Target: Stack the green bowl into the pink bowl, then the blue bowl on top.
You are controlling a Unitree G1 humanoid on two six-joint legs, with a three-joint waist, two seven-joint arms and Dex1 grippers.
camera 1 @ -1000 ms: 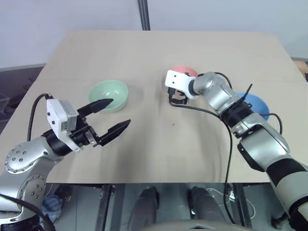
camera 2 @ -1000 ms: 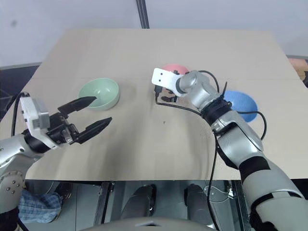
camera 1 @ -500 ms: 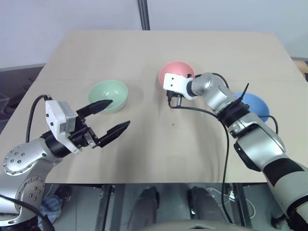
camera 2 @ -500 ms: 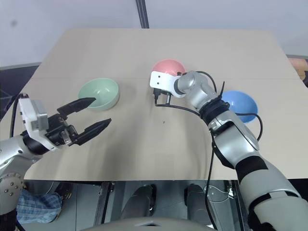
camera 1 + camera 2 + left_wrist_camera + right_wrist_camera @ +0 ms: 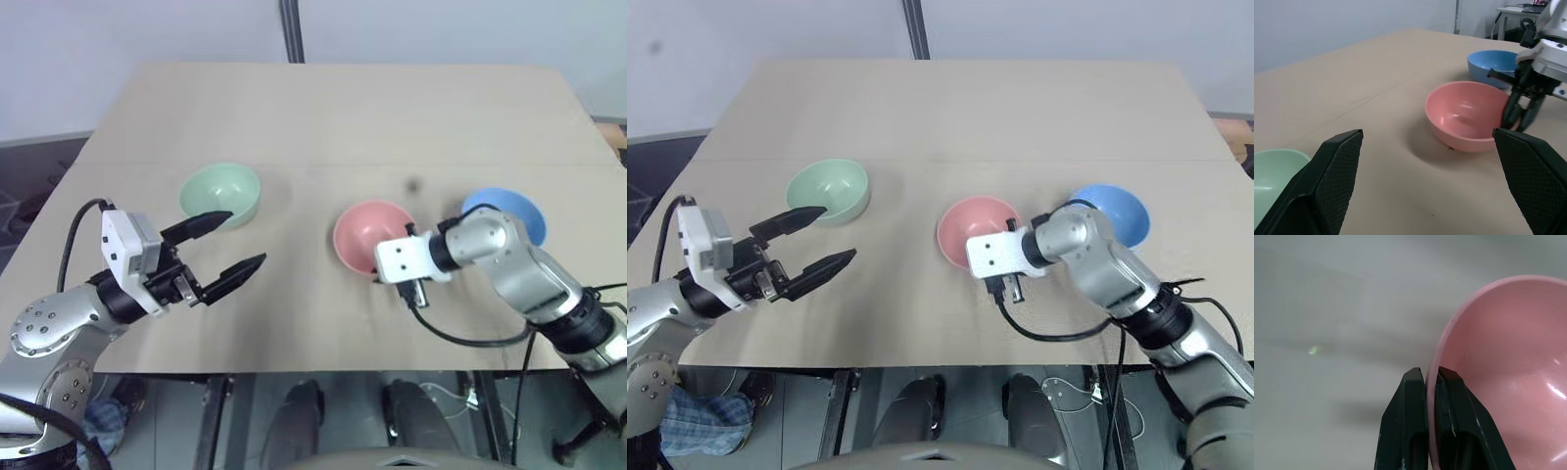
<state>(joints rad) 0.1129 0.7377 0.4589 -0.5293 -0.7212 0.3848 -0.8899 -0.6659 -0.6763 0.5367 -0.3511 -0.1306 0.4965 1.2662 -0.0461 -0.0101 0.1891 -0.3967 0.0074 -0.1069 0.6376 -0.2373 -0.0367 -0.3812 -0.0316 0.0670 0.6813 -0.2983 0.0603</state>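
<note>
The pink bowl [image 5: 367, 235] stands upright near the table's middle, and my right gripper [image 5: 1431, 373] is shut on its near-right rim, one finger inside and one outside. Just behind that arm, to the right, sits the blue bowl [image 5: 505, 208]. Over on the left side rests the green bowl [image 5: 220, 194]. My left gripper [image 5: 245, 237] hovers open in front of it, nothing between its fingers; its upper finger [image 5: 201, 223] overlaps the green bowl's near rim in the eye views.
All three bowls sit on a tan table [image 5: 343, 108], whose front edge runs just below both grippers. A dark pole [image 5: 291, 29] rises behind the far edge. A black cable loops from my right wrist over the front edge.
My right gripper closed on the pink bowl's rim and drew the bowl from the far centre toward the front edge. The left gripper stayed put and open.
</note>
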